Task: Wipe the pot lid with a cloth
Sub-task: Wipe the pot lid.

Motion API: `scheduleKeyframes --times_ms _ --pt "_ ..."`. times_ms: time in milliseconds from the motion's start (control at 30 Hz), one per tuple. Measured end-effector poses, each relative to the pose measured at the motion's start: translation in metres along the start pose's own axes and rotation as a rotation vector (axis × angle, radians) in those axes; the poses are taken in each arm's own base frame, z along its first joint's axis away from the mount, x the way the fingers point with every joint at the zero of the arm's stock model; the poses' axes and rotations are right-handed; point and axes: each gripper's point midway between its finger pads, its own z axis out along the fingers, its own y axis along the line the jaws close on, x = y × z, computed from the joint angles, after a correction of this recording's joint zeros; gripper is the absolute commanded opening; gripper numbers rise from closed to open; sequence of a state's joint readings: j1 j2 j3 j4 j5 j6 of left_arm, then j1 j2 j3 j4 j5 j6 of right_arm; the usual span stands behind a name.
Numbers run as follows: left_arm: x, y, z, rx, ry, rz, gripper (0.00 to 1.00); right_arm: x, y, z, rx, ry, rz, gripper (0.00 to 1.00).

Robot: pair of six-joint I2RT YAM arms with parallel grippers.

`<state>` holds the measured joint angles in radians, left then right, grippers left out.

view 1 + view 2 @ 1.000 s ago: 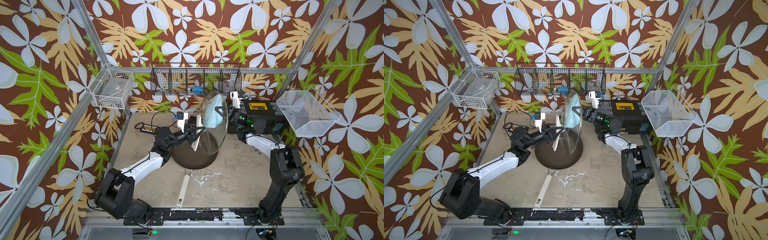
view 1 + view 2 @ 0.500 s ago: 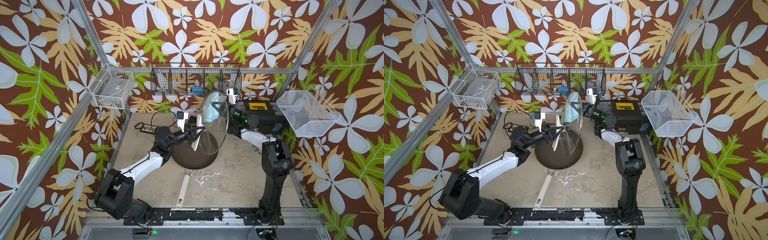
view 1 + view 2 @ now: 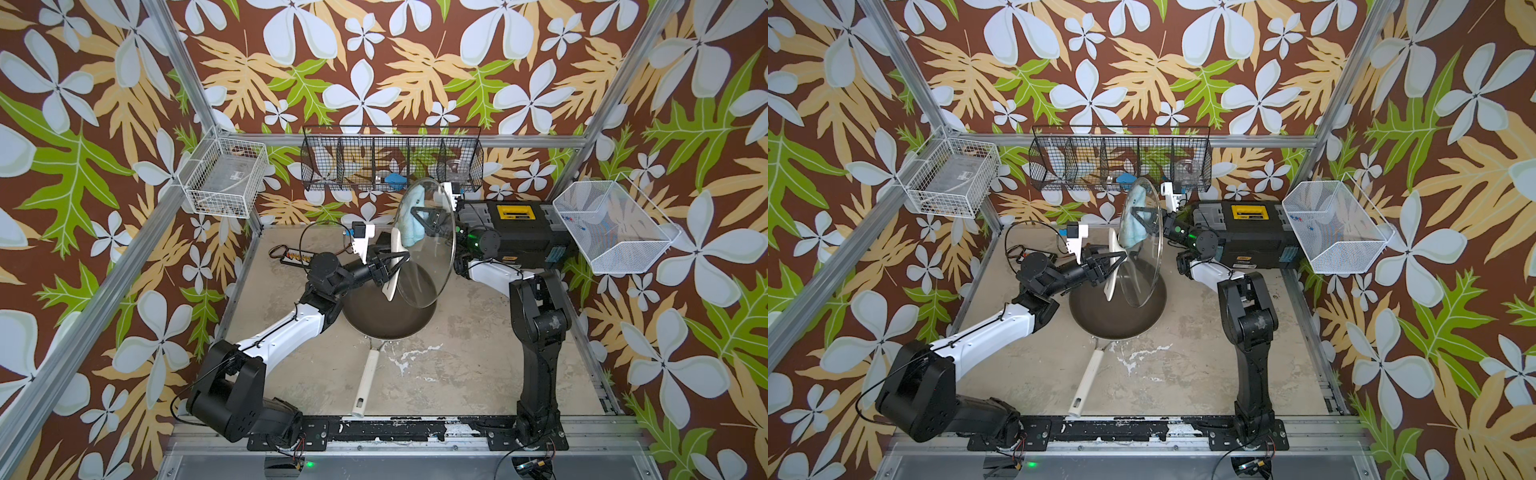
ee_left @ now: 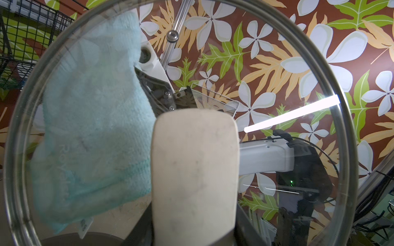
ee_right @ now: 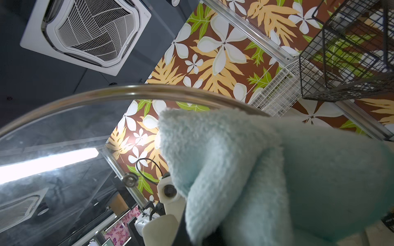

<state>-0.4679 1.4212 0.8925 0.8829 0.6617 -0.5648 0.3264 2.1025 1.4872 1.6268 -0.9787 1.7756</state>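
The pot lid [image 3: 428,266], clear glass with a metal rim, stands on edge above the table in both top views [image 3: 1142,266]. My left gripper [image 3: 390,266] is shut on its cream bar handle [image 4: 194,166], which fills the space between the dark fingers [image 4: 140,225]. The light blue cloth [image 3: 413,222] is pressed against the far face of the glass near its upper edge [image 4: 91,127]. My right gripper [image 3: 1144,216] is shut on that cloth; in the right wrist view the cloth [image 5: 266,170] hides the jaws, with the lid rim [image 5: 128,90] just beyond.
A dark frying pan [image 3: 386,320] sits under the lid, its cream handle [image 3: 365,382] pointing to the front edge. A black-and-yellow box [image 3: 515,232] stands back right. Wire baskets hang at the back [image 3: 390,162], left [image 3: 224,183] and right [image 3: 611,224].
My right arm has drawn its elbow in and the cloth has slid a little down and leftward over the glass. The left arm and lid have stayed put.
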Motion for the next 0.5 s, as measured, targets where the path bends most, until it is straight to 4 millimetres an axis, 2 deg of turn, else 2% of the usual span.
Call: scheduleKeyframes --times_ms 167,500 --pt "0.002 0.004 0.0 -0.02 0.011 0.001 0.0 0.014 -0.009 -0.002 0.023 -0.002 0.053 0.0" --pt "-0.006 -0.002 0.002 -0.005 0.009 0.039 0.0 0.045 -0.004 -0.013 0.064 0.038 0.106 0.0"
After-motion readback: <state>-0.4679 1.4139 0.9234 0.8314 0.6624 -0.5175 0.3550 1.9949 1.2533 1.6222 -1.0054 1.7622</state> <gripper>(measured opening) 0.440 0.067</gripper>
